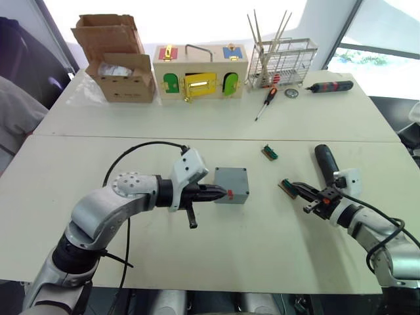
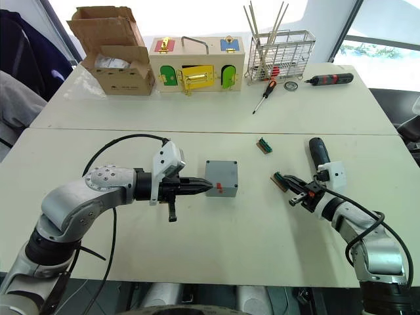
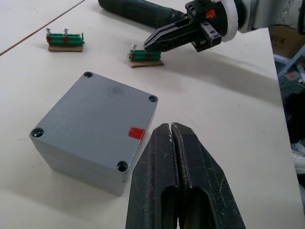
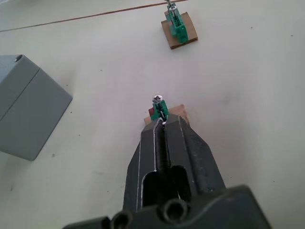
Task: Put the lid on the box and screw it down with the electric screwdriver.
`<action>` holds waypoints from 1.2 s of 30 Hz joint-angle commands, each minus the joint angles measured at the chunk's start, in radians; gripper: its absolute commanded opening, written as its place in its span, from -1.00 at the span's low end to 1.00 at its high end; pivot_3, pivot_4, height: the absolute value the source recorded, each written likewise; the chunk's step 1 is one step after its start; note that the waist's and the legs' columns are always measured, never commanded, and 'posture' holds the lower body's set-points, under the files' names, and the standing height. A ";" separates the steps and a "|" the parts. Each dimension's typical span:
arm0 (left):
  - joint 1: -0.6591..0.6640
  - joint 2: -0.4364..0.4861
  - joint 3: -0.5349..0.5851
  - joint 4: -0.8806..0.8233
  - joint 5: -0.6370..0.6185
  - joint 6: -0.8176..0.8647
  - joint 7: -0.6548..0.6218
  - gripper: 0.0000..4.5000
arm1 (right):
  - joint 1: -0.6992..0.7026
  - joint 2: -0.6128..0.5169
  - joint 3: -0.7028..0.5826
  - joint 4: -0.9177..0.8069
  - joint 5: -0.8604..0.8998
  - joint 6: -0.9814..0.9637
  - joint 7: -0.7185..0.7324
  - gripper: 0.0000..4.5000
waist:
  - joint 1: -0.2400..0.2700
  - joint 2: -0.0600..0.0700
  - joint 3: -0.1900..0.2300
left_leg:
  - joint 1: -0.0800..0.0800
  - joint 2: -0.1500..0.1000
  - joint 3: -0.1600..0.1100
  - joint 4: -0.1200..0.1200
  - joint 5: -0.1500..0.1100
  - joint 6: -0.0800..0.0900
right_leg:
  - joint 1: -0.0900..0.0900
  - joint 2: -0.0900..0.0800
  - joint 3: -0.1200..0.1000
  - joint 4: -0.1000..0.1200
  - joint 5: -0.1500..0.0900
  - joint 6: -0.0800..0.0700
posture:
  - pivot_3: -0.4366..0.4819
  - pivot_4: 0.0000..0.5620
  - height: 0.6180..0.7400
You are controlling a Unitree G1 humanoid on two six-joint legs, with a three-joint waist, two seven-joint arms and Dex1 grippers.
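Grey box (image 1: 231,184) with lid (image 3: 95,119) seated is sitting mid-table beside the clenched, empty left gripper (image 1: 220,193), while the wrist views are showing the right gripper (image 4: 161,121) nipping a green screw holder (image 4: 160,110); lifting screws gently seems wise, electric screwdriver (image 1: 325,161) lying near.

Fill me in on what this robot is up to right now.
The lid already sits on the grey box, its corner holes showing no screws. The left gripper, fingers shut, hovers above and just beside the box by the red mark. The right gripper is shut on a small green screw holder on the table. The electric screwdriver lies untouched beside the right arm, so screwing has not started.
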 commanded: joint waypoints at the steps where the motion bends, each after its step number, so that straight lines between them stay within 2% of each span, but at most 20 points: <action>1: 0.000 0.001 0.007 -0.019 0.004 -0.020 0.004 -1.00 | -0.003 0.002 -0.011 -0.012 -0.002 -0.021 -0.003 -0.99 | 0.000 0.000 0.000 | 0.000 0.000 0.000 0.000 0.000 0.000 | 0.000 0.000 0.000 0.000 0.000 0.000 | -0.05 -0.47 1.00; 14: -0.007 0.004 0.002 0.004 0.015 -0.035 -0.007 -1.00 | -0.007 -0.006 -0.076 -0.126 0.064 0.013 -0.027 -0.99 | 0.000 0.000 0.000 | 0.000 0.000 0.000 0.000 0.000 0.000 | 0.000 0.000 0.000 0.002 0.000 0.000 | -0.05 -0.47 1.00; 19: -0.042 0.010 0.059 0.064 0.027 -0.049 0.005 -1.00 | -0.093 -0.014 -0.074 -0.187 0.119 0.052 -0.041 -0.99 | -0.001 0.000 0.000 | 0.000 0.000 0.001 0.001 0.000 0.000 | -0.002 0.000 0.000 0.004 0.000 0.000 | -0.05 -0.47 1.00; 25: -0.052 0.089 0.116 0.127 0.053 -0.074 -0.012 -1.00 | -0.236 -0.013 0.065 -0.276 0.202 0.196 -0.014 -0.99 | -0.005 0.000 0.000 | 0.000 0.003 0.001 0.001 0.000 0.000 | -0.006 0.004 0.000 0.010 -0.001 0.001 | -0.05 -0.47 1.00; 36: 0.009 0.110 0.092 0.049 0.046 -0.052 -0.003 -1.00 | -0.339 -0.002 0.199 -0.176 0.124 0.153 0.030 -0.99 | 0.004 0.000 0.000 | -0.001 0.001 0.002 0.002 0.000 0.000 | -0.007 0.001 0.000 0.010 -0.001 0.000 | -0.05 -0.47 1.00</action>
